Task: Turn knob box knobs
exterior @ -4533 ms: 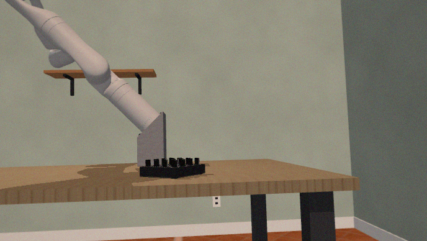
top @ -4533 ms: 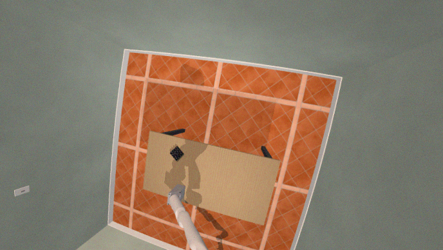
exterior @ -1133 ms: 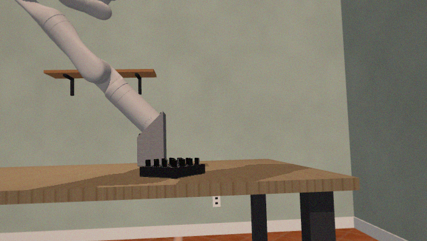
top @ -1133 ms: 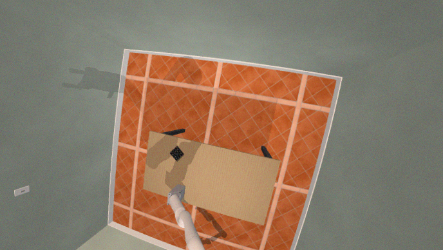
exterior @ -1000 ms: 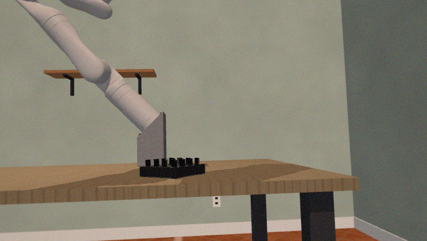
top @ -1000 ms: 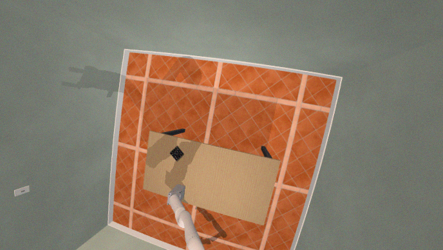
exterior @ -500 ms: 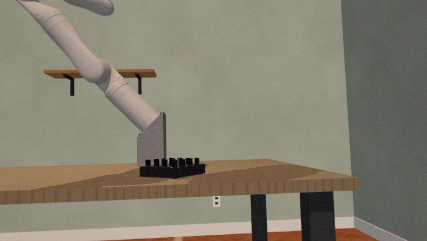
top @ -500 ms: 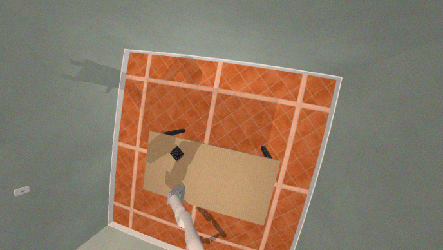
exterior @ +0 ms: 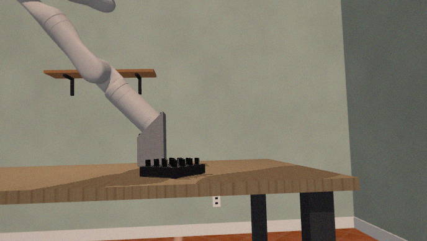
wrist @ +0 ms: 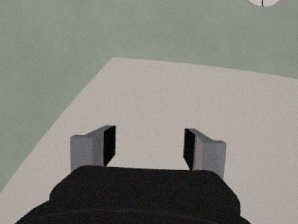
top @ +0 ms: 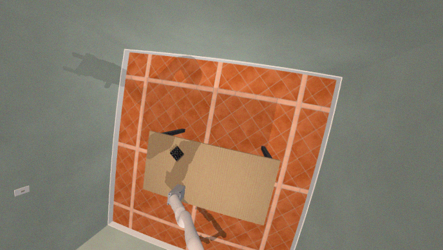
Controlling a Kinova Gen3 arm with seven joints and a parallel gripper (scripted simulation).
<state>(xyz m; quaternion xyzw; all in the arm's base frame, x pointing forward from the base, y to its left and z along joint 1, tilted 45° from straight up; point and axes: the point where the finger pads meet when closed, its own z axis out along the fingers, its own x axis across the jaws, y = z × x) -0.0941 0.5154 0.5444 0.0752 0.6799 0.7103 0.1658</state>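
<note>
Operator: State the location of the knob box.
Technician: The knob box (top: 176, 153) (exterior: 172, 171) is on the table (top: 232, 180) (exterior: 248, 186). In the top view it is turned diagonally to the table edges and lies toward the left end. Its knobs face upward.
Operator: Specify the settings of C1 and C3.
Technician: Cannot be determined. The white lines and printed names are too small to read.
Operator: State the condition of the gripper.
Technician: The gripper (wrist: 149, 141) is released. Its two fingers stand wide apart, dark pads facing each other, with nothing held between them. A pale surface and green wall show beyond them in the wrist view.
Operator: Describe the arm and its mount.
Technician: The grey mount (top: 181, 190) (exterior: 149, 149) stands near the table edge, apart from the box. The arm (top: 190, 235) (exterior: 93, 66) slopes up from it and runs out of frame in the exterior view.
Operator: List background fittings.
Technician: A wooden shelf (exterior: 51, 73) is fixed to the wall behind the arm, on two dark brackets. A white outlet (exterior: 216, 201) appears below the tabletop.

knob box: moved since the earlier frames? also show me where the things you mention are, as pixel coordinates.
No. In the top and exterior views, the knob box (top: 176, 153) (exterior: 158, 172) sits at the same spot relative to the edges of the table (top: 225, 180) (exterior: 279, 184).
</note>
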